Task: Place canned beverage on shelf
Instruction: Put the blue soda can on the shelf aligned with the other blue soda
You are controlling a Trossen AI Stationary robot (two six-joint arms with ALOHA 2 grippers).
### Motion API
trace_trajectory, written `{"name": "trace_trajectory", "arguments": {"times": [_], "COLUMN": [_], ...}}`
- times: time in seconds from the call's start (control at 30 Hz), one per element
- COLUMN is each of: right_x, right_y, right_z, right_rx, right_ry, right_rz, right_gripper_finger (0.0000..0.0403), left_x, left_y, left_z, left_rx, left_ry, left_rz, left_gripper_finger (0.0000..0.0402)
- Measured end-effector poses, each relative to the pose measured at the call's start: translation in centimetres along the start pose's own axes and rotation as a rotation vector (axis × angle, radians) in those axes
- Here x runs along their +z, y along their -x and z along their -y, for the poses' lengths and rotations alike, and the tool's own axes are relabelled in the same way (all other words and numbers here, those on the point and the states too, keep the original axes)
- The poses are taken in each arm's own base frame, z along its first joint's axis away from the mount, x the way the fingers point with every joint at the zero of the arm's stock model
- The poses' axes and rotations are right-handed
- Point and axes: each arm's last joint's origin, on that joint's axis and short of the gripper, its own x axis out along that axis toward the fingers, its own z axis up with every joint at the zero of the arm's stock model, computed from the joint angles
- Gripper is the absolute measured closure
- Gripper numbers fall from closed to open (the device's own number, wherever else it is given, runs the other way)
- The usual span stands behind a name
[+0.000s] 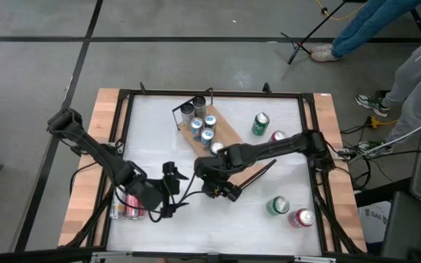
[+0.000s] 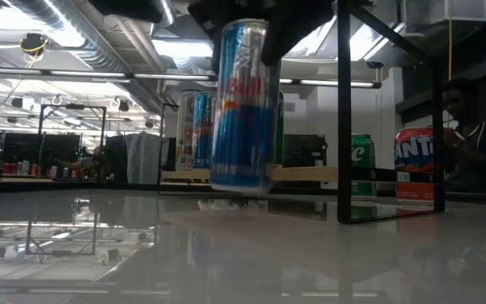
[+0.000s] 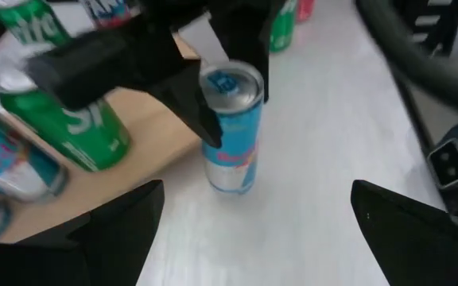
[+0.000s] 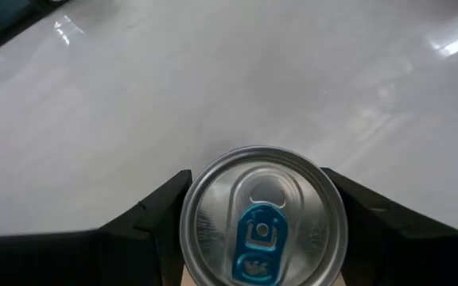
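Observation:
The shelf is a light-brown board lying slantwise at the table's middle, with a black rail at its far-left end and several cans standing on it. My right gripper is shut on a slim blue-and-silver can beside the board's near edge; the can also shows in the left wrist view and the right wrist view. My left gripper is open and empty, a little to the near left of the can, its fingers wide apart. My right gripper pinches the can's upper wall just under the rim between its two fingers, one on each side. The fingers come from above, pointing down. The can stands nearly upright, slightly tilted, its base close above the white tabletop.
Loose cans stand on the table: green and pink at the far right, green and red at the near right, red ones at the near left. A person is beyond the right edge.

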Motion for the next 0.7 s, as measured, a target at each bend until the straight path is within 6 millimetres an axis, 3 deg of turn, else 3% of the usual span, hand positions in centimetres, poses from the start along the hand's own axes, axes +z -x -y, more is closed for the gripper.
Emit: {"name": "trace_trajectory", "arguments": {"times": [0.3,0.7], "right_x": [-0.2,-0.2], "right_y": [-0.5,-0.5], "right_z": [0.0,0.0], "right_rx": [0.005,0.000], "right_ry": [0.000,0.000], "right_rz": [0.010,0.006], "right_gripper_finger": [0.0175,0.0154], "left_x": [-2.3,-5.6], "left_y": [-3.8,-10.2], "left_z": [1.4,3.1], "left_rx": [0.063,0.149], "left_ry": [0.021,-0.032], "left_rz": [-0.104,-0.124], "left_gripper_finger": [0.0007,0.0007]}}
